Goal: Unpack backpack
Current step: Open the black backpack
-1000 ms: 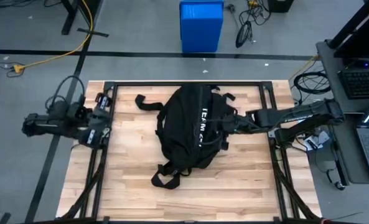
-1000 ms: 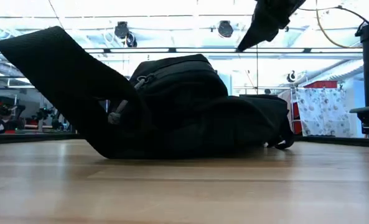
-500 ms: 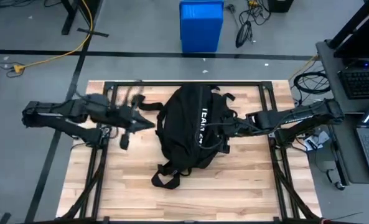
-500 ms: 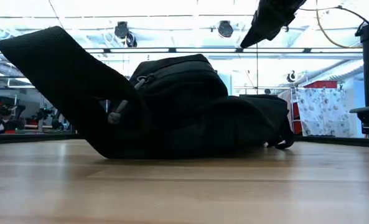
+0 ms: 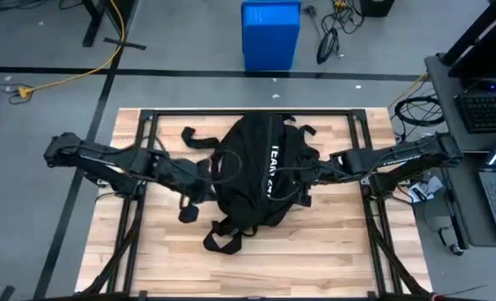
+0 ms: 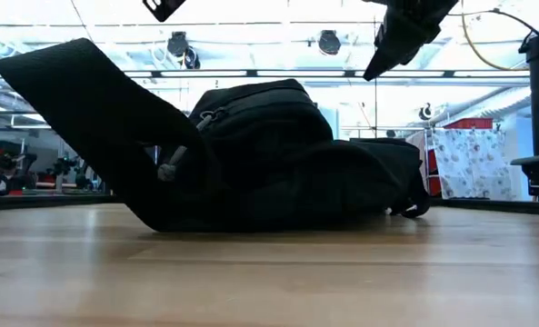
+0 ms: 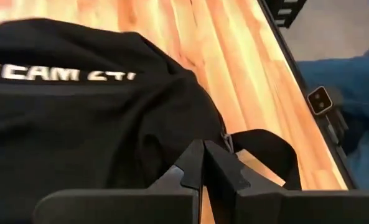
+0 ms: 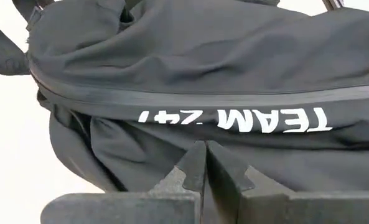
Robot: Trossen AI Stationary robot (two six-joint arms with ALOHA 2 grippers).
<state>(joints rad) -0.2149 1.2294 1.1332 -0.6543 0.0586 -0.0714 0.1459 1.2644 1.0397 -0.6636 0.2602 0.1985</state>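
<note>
In the middle of the table (image 5: 331,251): the backpack (image 5: 252,171), soft and slumped, zip still closed. Left gripper (image 7: 203,163) just beside it, right gripper (image 8: 205,158) over it, both pressed together, holding nothing. Probably floppy and heavy (best taken by the zip pull or a strap).

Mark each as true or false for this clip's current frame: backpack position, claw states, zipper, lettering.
1. The backpack lies on the wooden table. True.
2. The left claw is wide open. False: its fingers are pressed together.
3. The right claw holds a strap. False: it is shut on nothing, hovering over the backpack's side.
4. White lettering shows on the backpack. True.
5. The long zipper in the right wrist view is open. False: it is zipped shut.
</note>
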